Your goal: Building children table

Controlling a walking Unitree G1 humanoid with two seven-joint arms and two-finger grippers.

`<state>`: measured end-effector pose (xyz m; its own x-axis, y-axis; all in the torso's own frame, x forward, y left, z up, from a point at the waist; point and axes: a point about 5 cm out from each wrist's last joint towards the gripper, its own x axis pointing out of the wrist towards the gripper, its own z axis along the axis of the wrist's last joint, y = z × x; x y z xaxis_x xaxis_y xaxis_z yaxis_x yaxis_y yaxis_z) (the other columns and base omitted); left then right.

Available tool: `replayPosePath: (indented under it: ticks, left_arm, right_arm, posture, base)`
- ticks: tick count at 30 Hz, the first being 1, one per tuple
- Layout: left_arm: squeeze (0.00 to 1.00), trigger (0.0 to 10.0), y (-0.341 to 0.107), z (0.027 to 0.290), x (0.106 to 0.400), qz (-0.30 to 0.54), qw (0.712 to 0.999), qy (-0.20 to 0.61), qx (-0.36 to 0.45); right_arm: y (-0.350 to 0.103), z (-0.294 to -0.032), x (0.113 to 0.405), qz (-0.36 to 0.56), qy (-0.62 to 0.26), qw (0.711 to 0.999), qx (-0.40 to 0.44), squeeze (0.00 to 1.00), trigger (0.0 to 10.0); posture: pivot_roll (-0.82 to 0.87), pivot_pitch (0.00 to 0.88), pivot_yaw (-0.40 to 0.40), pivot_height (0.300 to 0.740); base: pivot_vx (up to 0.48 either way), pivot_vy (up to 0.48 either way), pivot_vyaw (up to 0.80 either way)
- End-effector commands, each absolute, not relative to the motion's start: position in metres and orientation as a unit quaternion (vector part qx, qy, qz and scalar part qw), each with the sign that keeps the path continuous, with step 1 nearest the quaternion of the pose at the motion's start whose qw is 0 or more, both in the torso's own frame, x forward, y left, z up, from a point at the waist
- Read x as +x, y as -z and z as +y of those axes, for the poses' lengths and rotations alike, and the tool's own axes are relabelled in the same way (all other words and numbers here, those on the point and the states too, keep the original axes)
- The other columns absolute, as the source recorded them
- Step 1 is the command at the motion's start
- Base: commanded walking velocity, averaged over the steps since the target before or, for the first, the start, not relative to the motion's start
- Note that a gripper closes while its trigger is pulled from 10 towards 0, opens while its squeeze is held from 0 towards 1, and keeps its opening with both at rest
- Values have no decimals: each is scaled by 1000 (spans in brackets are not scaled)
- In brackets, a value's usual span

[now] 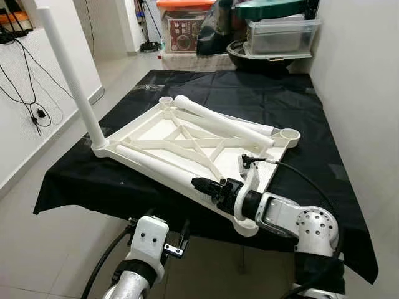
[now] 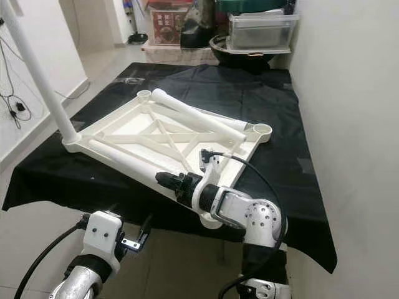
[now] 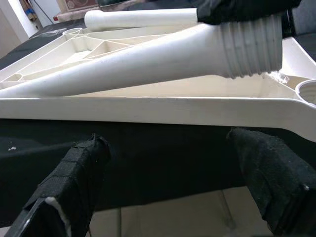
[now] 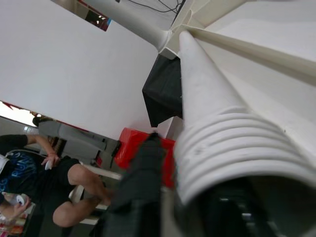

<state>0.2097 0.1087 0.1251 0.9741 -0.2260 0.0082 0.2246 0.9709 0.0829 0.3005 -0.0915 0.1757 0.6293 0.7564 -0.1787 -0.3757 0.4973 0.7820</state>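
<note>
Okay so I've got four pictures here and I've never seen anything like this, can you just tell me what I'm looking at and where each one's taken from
This is a humanoid robot assembling a child's table. Two pictures come from its head, looking down; the other two from cameras on its wrists.

A white plastic tabletop lies upside down on a black cloth. One leg already stands upright in a corner socket, and a loose leg lies across the top.

The right claw grips the threaded end of another leg. The left claw is open in front of the table's near edge, holding nothing.
</note>
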Motion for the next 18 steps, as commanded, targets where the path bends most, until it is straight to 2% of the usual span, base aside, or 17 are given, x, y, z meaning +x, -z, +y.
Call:
replayPosePath:
  ticks: [1, 7, 10, 15, 18]
  left_arm:
    - [0, 10000, -122, 111, 210, -4, 994, 105, 40]
    - [0, 10000, -123, 113, 212, -7, 994, 101, 37]
    - [0, 10000, -124, 115, 213, -7, 995, 96, 28]
    - [0, 10000, -128, 122, 219, -11, 996, 83, 0]
    - [0, 10000, -132, 127, 224, -14, 997, 70, -18]
  right_arm:
    - [-178, -90, 303, 252, -342, 827, 368, 0, 0]
    - [-176, -97, 306, 246, -332, 830, 373, 0, 0]
    - [-175, -109, 309, 238, -325, 835, 374, 0, 0]
    - [-180, -147, 317, 181, -315, 837, 410, 0, 0]
    - [-183, -158, 317, 156, -314, 835, 425, 0, 0]
  posture:
    - [58, 13, -31, 740]
    - [62, 10, -34, 740]
    - [63, 8, -34, 740]
    - [65, 0, -34, 740]
    - [63, 0, -33, 740]
  base:
    - [0, 0, 0]
    - [0, 0, 0]
    - [0, 0, 0]
    - [0, 0, 0]
    - [0, 0, 0]
